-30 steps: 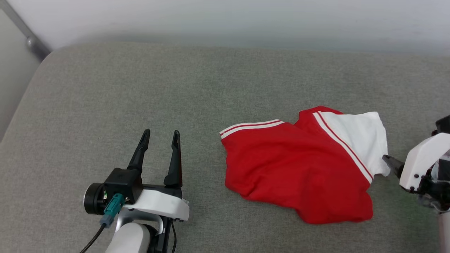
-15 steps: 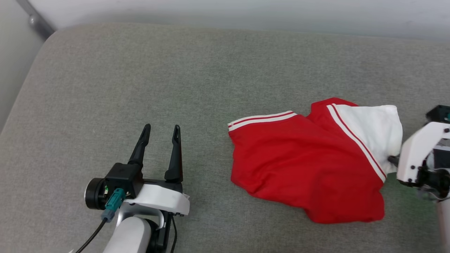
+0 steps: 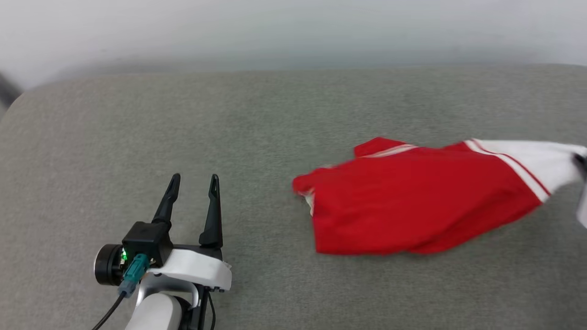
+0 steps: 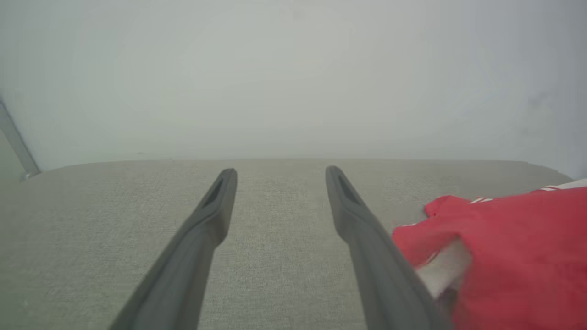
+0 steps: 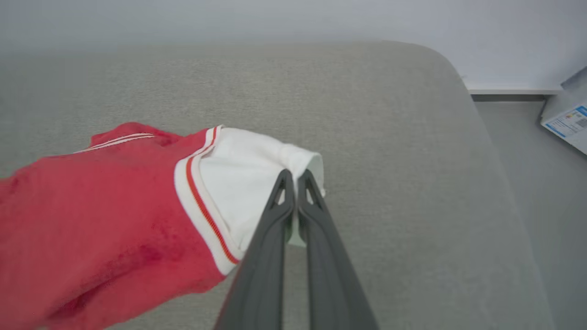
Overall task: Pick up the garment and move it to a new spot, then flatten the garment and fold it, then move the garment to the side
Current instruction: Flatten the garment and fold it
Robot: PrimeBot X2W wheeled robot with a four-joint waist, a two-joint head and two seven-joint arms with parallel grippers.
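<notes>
**Garment gripped by its sleeve**

Holds the garment (image 3: pixel 412 215) by its white sleeve (image 5: pixel 238 183) with the right tool (image 5: pixel 296 174), both dark fingers pressed together on the cloth at the sleeve's end. Has the red body stretched out from that grip toward the left, over the right half of the grey padded surface (image 3: pixel 137 137). Shows the red-and-white striped trim (image 5: pixel 202 206) where red cloth meets white. Looks blurred at the garment's left end, with a small patch of white beside a folded red corner. Cannot tell how much of the cloth rests on the surface. Holds the left tool (image 3: pixel 195 177) wide open at the near left, fingers pointing to the far side above bare fabric, with nothing between them. Sits left of the garment there, not touching it. Ends at a pale wall (image 3: pixel 293 27) on the far side.
</notes>
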